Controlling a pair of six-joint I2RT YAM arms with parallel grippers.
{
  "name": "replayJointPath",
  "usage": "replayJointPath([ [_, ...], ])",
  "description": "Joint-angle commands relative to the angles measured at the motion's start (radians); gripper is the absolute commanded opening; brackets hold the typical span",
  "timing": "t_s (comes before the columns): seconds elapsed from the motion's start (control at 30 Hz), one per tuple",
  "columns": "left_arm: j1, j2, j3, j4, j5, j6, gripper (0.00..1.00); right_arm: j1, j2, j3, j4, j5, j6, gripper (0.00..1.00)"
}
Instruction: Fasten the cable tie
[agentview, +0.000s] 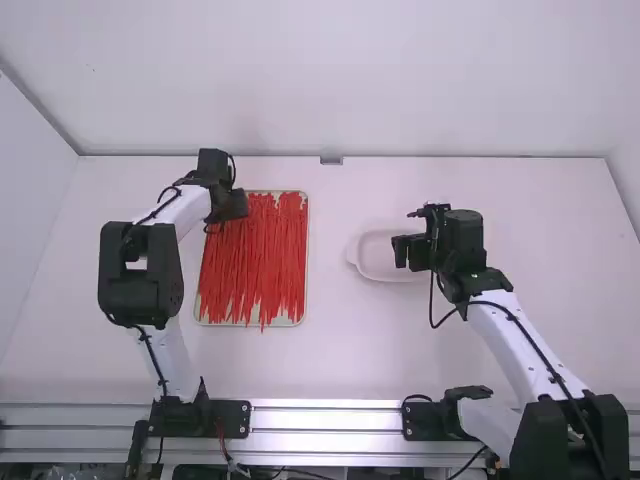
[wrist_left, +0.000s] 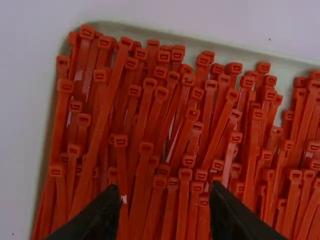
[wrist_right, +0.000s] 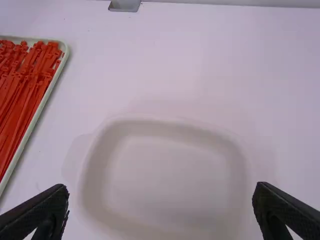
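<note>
A pale tray (agentview: 302, 258) left of the table's middle holds a heap of dozens of red cable ties (agentview: 255, 260). My left gripper (agentview: 222, 215) hovers over the tray's far left corner, open, its fingertips (wrist_left: 112, 197) just above the tie heads (wrist_left: 165, 125) with nothing held. My right gripper (agentview: 412, 250) hangs open above a white dish (agentview: 375, 258) right of the tray. The dish (wrist_right: 165, 175) looks empty, and the tray's edge (wrist_right: 47, 97) with ties (wrist_right: 22, 80) lies beside it.
A small grey fixture (agentview: 331, 158) sits at the table's far edge. Bare white table lies right of the dish and in front of the tray. White walls close in the left and far sides.
</note>
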Motion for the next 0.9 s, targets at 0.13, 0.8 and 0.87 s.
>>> replayJointPath([
  [0.13, -0.006, 0.019, -0.04, 0.033, 0.004, -0.002, 0.45, 0.005, 0.001, 0.027, 0.003, -0.005, 0.0, 0.98],
  [0.8, -0.003, 0.068, -0.074, 0.103, 0.026, -0.003, 0.35, 0.011, 0.001, 0.027, 0.003, -0.004, 0.003, 0.98],
  [0.87, -0.003, 0.077, -0.075, 0.113, 0.025, -0.003, 0.34, 0.011, 0.001, 0.027, 0.003, -0.005, 0.003, 0.98],
])
